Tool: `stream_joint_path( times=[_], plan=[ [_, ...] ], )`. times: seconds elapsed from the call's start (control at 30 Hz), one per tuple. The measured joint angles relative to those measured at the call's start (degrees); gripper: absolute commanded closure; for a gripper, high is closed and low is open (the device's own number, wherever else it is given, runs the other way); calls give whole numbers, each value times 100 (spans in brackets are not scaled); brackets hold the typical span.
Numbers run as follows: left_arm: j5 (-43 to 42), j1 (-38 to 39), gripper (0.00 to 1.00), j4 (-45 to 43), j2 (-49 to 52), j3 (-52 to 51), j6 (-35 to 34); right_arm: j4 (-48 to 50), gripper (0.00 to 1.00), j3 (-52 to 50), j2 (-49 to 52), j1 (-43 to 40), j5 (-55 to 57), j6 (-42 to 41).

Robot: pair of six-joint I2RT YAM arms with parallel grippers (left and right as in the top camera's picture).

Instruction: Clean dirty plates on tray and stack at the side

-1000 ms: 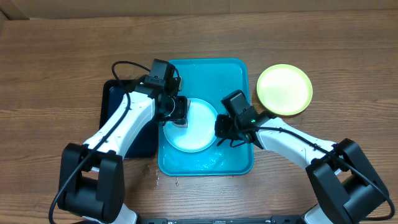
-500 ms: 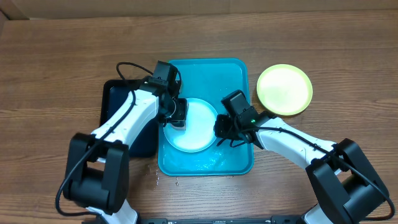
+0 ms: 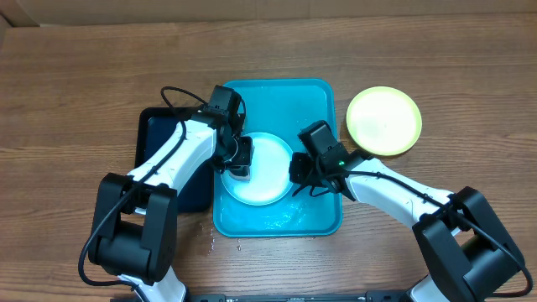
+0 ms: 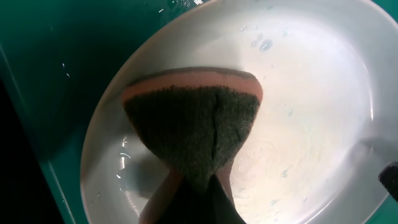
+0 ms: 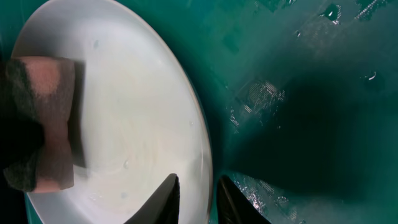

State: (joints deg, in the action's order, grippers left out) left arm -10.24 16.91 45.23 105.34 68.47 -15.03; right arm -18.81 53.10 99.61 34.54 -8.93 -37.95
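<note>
The tray (image 3: pixel 315 101) sits about mid-table, a bit closer to the near edge than the far one. It's turquoise, has rounded corners, and is shiny with water. A pale blue plate (image 3: pixel 267 172) lies flat in the tray's near-left part. From the wrist cams that plate looks almost white and glossy, with droplets and thin water smears across it.

The left gripper (image 3: pixel 238 161) is clamped tight on a sponge (image 4: pixel 193 121) that has a dark green scrubby face and an orange-pink foam back. The foam side is pressed against the left part of the plate, just inside the rim.

The right gripper (image 5: pixel 199 200) is at the plate's right edge. Its fingers (image 5: pixel 165 198) are only slightly apart, with one over the plate and the other over the tray floor, so the rim sits between them. I can't tell if they're actually squeezing the rim or just straddling it.

A yellow-green plate (image 3: pixel 384 120) sits on the bare wood toward the right edge of the table, just beside the tray. Whether it's one plate or a stack I can't make out. A black tray (image 3: pixel 159 138) lies against the turquoise one on the left side, partly under the left arm.
</note>
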Motion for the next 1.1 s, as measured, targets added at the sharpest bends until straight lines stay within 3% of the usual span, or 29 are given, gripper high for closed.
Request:
stream_joint_path(
  times=[0.33, 0.7, 1.1],
  plan=[
    [103, -2, 96, 339, 0, 31, 2, 76, 96, -13, 118, 0, 35, -13],
    [461, 0, 96, 398, 0, 133, -2, 92, 96, -24, 118, 0, 39, -35],
    [304, 59, 96, -664, -7, -522, -2, 118, 96, -28, 129, 0, 81, -42]
  ],
)
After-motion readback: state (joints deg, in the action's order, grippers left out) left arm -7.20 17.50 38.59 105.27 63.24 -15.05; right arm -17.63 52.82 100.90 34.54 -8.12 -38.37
